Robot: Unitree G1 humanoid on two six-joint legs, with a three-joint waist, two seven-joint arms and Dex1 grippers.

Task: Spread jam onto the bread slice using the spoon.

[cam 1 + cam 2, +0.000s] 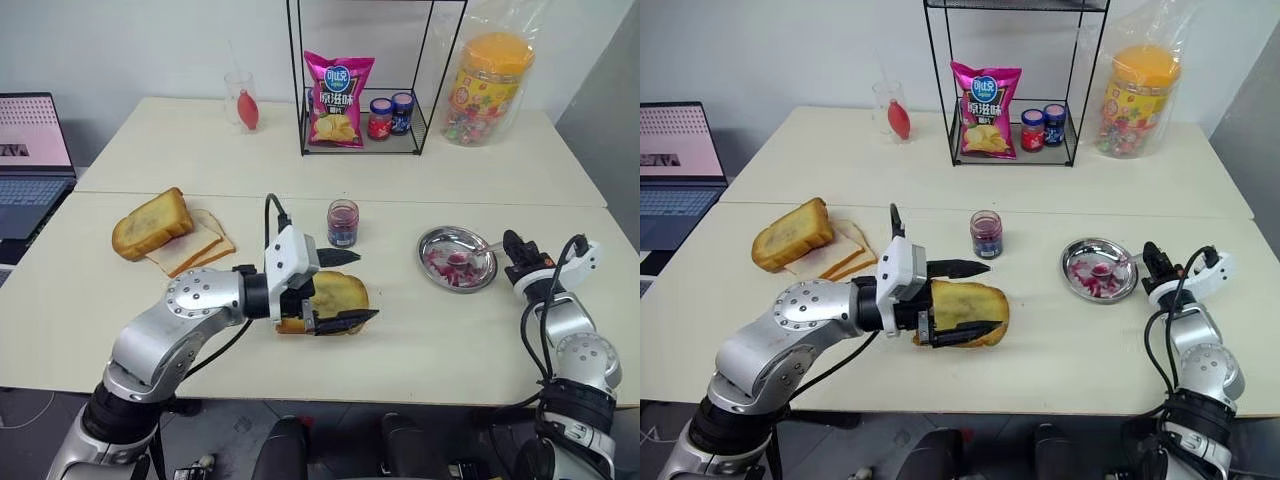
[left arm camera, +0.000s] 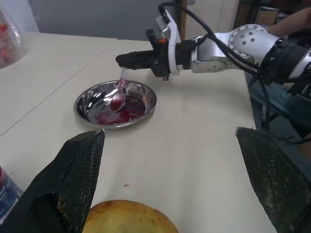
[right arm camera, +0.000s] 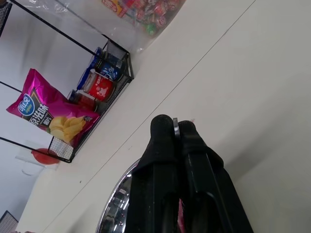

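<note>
The spoon is being pinched by its handle in the right claw, bowl dipped into the jam-smeared steel dish. The bread slice is being hovered over by the left claw (fingers wide apart) on the bench, with the jam jar being left just behind.

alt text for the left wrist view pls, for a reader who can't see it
Across the pale table, the right pincer is shut on the handle of the spoon, whose jam-coated bowl hangs in a round steel dish smeared with purple-red jam. In the foreground, the left pincer's two black fingers stand wide open above the bread slice.
</note>
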